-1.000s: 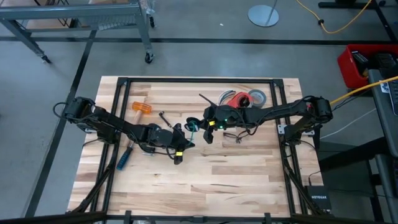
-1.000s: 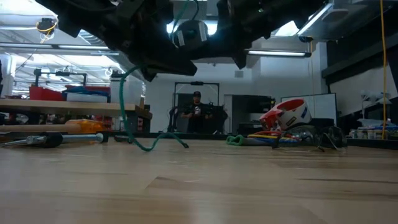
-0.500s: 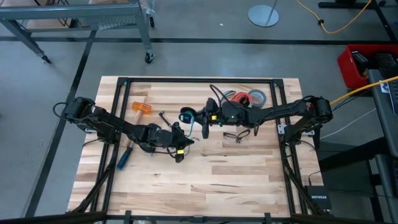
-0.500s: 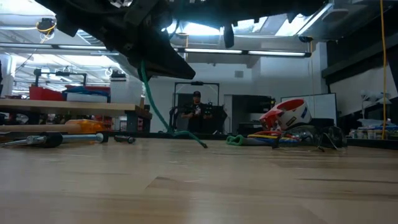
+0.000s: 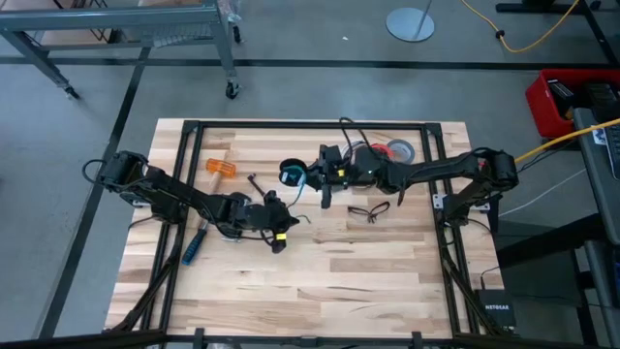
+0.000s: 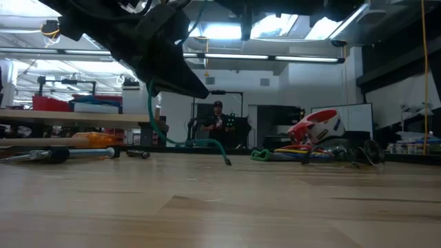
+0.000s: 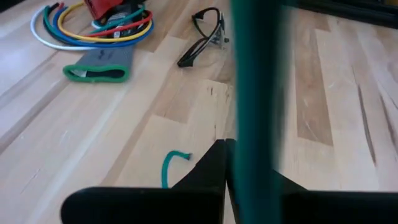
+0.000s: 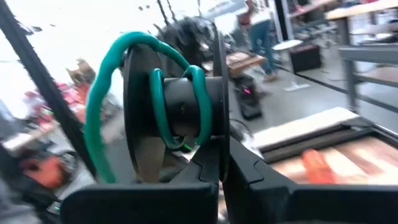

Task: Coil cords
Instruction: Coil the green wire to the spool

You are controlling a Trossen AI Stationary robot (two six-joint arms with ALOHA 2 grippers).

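Observation:
A dark teal cord runs from a black spool down to my left gripper, near the table's middle. My right gripper is shut and level above the table, with the spool at its tips. Several turns of the cord loop round the spool. My left gripper is shut on the cord lower down. A pair of black-framed glasses lies loose on the table, also showing in the left wrist view. My left gripper pinches the teal cord between its two fingers, part way along its length, slanting down from the table's left. Below the fingers the cord hangs slack in a curve. Its free end lies on the table. My right gripper has the black spool's base between its shut fingers, coming level from the table's right. The spool stands upright on the fingertips, lifted clear of the table, with the teal cord looped over its hub.
Red and grey tape rolls lie at the far right by a bundle of coloured cables and a green-edged grey pouch. An orange-handled tool and a blue screwdriver lie at the left. A person stands in the room behind.
My right gripper has risen and tipped from pointing down to level, swinging the spool up and toward the table's far left. The teal cord has been drawn along with it, and its free end has slid over the table. My left gripper has stayed in place, shut on the cord.

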